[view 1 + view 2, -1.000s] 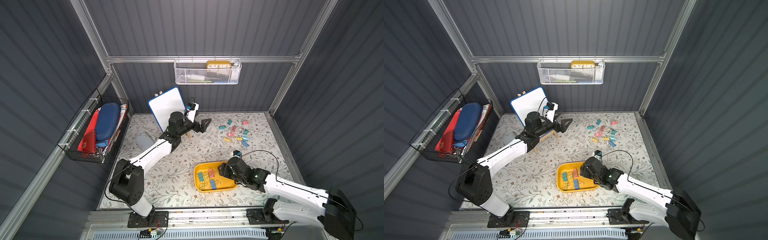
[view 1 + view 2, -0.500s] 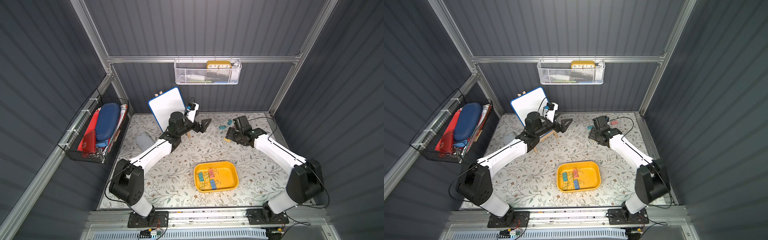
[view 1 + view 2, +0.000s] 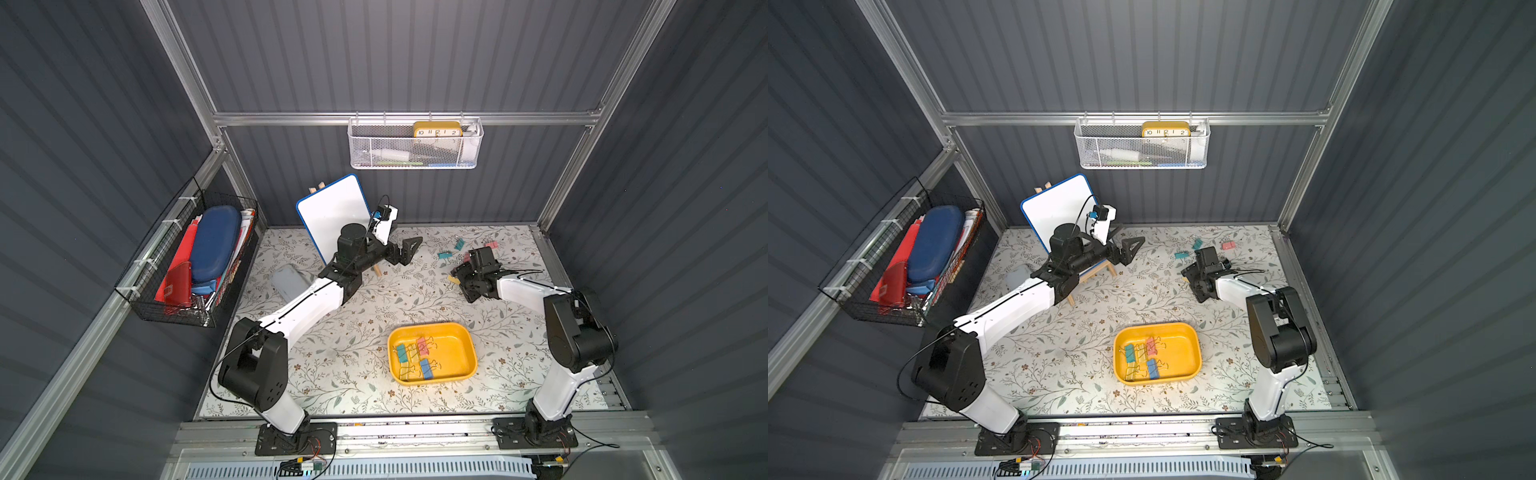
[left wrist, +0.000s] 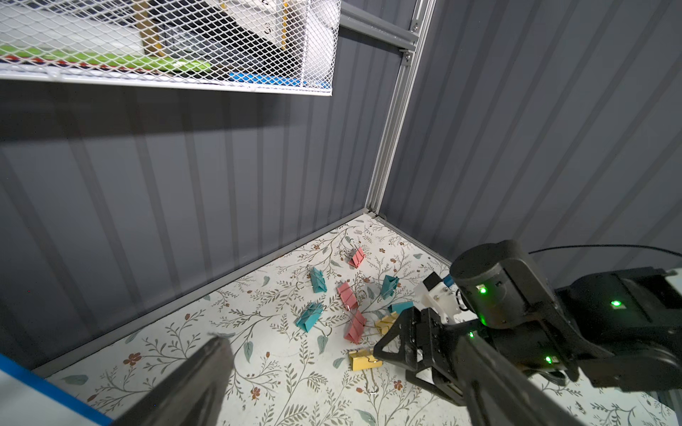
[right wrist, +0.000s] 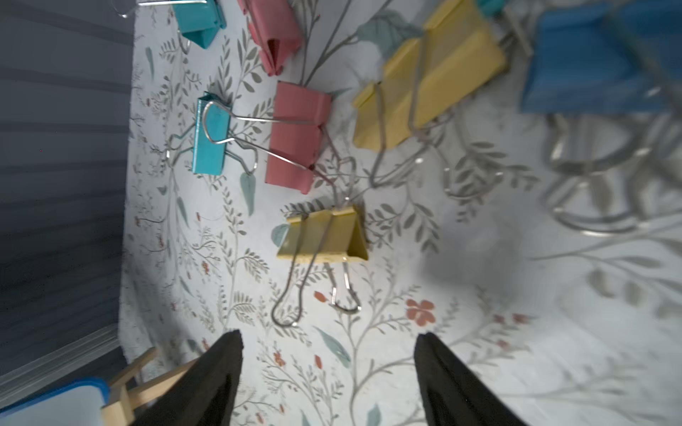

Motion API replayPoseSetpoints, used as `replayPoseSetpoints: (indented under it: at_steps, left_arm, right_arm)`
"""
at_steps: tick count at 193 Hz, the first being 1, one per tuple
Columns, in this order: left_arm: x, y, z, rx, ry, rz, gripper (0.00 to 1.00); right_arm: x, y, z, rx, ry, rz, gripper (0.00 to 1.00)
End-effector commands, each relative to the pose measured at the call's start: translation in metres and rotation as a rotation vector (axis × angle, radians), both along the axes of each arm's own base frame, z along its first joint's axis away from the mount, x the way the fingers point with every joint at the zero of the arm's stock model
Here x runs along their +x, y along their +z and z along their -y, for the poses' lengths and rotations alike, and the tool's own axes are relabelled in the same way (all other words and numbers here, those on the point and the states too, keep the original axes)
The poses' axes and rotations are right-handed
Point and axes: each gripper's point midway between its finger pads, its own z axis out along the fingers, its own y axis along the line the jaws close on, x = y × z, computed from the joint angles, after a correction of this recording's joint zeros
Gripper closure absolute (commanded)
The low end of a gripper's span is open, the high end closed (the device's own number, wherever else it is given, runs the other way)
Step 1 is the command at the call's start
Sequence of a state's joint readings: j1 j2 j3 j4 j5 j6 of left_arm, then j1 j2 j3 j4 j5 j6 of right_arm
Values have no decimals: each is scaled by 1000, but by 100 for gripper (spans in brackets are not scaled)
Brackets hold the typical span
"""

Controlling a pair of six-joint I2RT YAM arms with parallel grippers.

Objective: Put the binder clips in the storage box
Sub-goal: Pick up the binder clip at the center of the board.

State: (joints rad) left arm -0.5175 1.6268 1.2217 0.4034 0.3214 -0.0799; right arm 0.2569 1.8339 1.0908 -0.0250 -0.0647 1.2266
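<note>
The storage box [image 3: 468,335] [image 3: 1193,335] is a yellow tray near the front, with several binder clips [image 3: 415,358] [image 3: 1144,358] inside. More binder clips [image 4: 347,295] lie loose at the back right. My right gripper [image 3: 456,277] [image 5: 328,341] hangs low over that pile, open and empty. A yellow clip [image 5: 324,236] [image 4: 363,359] lies just past its fingertips. My left gripper [image 3: 410,250] [image 3: 1133,249] hovers open and empty mid-back, left of the pile. Both of its fingers [image 4: 199,380] show in the left wrist view.
A whiteboard on a wooden easel [image 3: 332,214] stands at the back left, behind the left arm. A grey lidded box [image 3: 291,280] lies beside it. A black wire basket [image 3: 191,257] hangs on the left wall, a white mesh basket [image 3: 415,145] on the back wall.
The right arm has swung from over the storage box to the loose clips at the back right, and now sits lower there. The left arm has not moved.
</note>
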Motion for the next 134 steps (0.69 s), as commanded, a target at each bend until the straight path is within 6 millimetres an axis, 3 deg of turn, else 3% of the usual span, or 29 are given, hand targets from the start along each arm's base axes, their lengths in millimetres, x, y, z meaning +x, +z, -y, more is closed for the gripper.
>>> replayPoseSetpoints:
  at_steps: [1, 15, 47, 70, 94, 113, 134]
  left_arm:
    - [-3, 17, -1, -11, -8, 44, 1]
    - [-3, 18, -2, -13, -3, 48, 1]
    - [-4, 20, -2, -14, -4, 50, 1]
    - [-4, 19, -1, -14, -11, 49, 1]
    - [-4, 17, 0, -13, -13, 46, 1]
    - [-4, 18, 0, -14, -14, 49, 1]
    - [-5, 18, 0, -14, -14, 49, 1]
  right_arm:
    - [19, 6, -14, 170, -66, 61, 30]
    - [19, 0, -12, 177, -88, 50, 35]
    - [9, -12, -4, 163, -116, 13, 70]
    - [3, -5, -5, 165, -80, 20, 90]
    - [-7, 18, -8, 141, 4, 42, 100]
    - [-19, 54, -12, 112, 107, 91, 100]
    - [-49, 99, -21, 78, 288, 143, 100]
